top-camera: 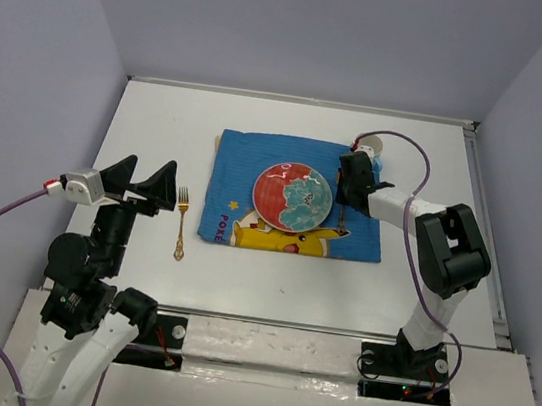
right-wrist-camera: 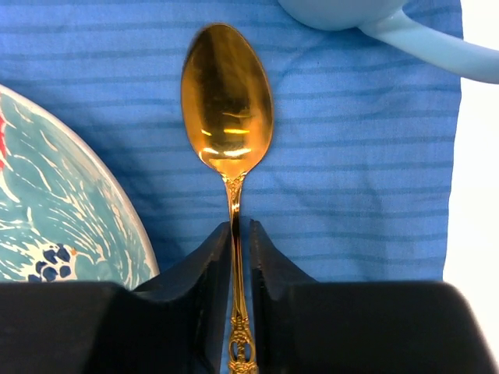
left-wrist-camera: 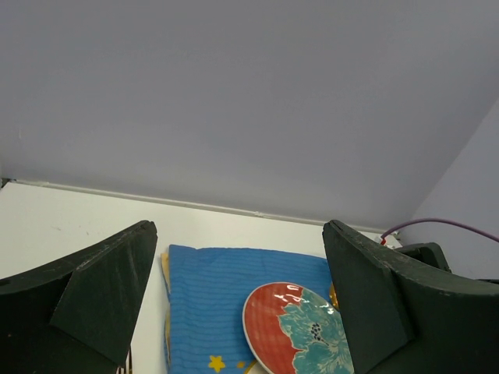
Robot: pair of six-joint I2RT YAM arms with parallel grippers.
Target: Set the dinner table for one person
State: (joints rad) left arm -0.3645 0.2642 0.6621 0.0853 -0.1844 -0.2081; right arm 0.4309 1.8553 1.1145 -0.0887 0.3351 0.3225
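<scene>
The white dinner table point(top-camera: 160, 127) holds a blue Pikachu placemat point(top-camera: 240, 173) with a red and teal plate point(top-camera: 292, 196) on it. A gold fork point(top-camera: 182, 221) lies on the table left of the mat. My right gripper point(top-camera: 354, 169) is low over the mat, right of the plate. In the right wrist view it point(right-wrist-camera: 241, 230) is shut on the handle of a gold spoon point(right-wrist-camera: 227, 97), whose bowl points at a pale blue cup point(right-wrist-camera: 343, 12). My left gripper point(top-camera: 151, 171) is raised near the fork, open and empty point(left-wrist-camera: 239, 234).
The cup point(top-camera: 372, 149) stands at the mat's far right corner, close to the right gripper. The plate point(left-wrist-camera: 300, 331) and mat point(left-wrist-camera: 210, 288) show in the left wrist view. Grey walls close in the table on three sides. A purple cable loops over the right arm.
</scene>
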